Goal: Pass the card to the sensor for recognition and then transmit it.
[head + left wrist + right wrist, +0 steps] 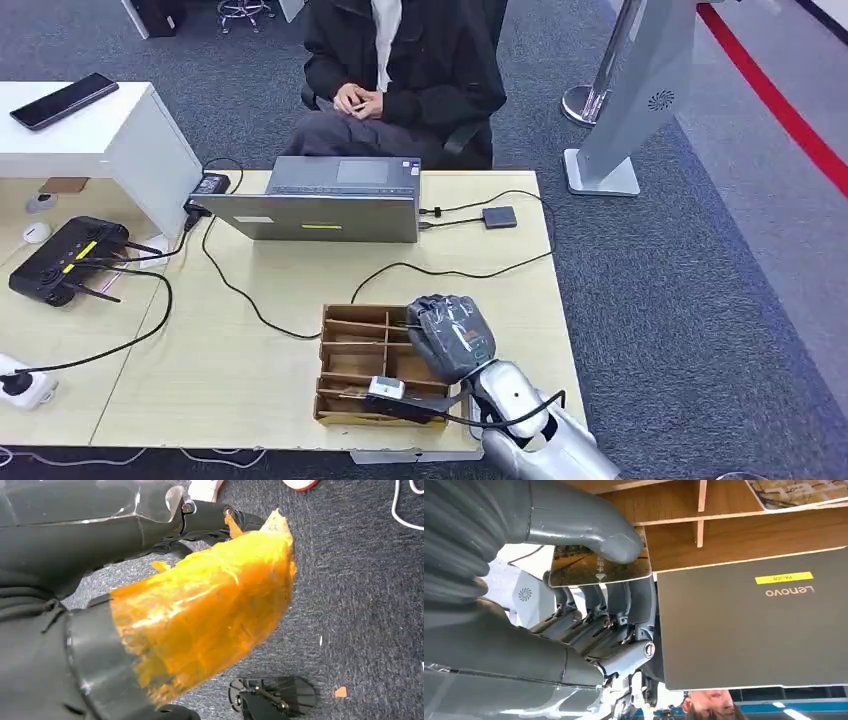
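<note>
We find the card (599,566) pinched in the right hand (589,595), thumb (589,532) pressed on one face and the darker fingers (624,602) closed beneath it; it is a thin glossy piece with a dark, brownish printed face and small pale characters, too blurred to read. In the head view the right hand (452,335) sits over the near right part of the wooden table (250,380), directly above the right end of the divided wooden box (365,365). An open grey laptop (325,200) with a yellow label lies beyond the box, between the hand and the seated person (400,70). A small dark sensor pad (499,217) rests right of the laptop, joined to it by cable. A black router (65,260) stands at the left, black cables (230,290) crossing the table. A handheld scanner (395,397) lies across the box's nearest compartment; another card (796,491) lies in a further compartment. The left hand (200,615) hangs over carpet under an orange covering; we cannot tell how its fingers lie.
</note>
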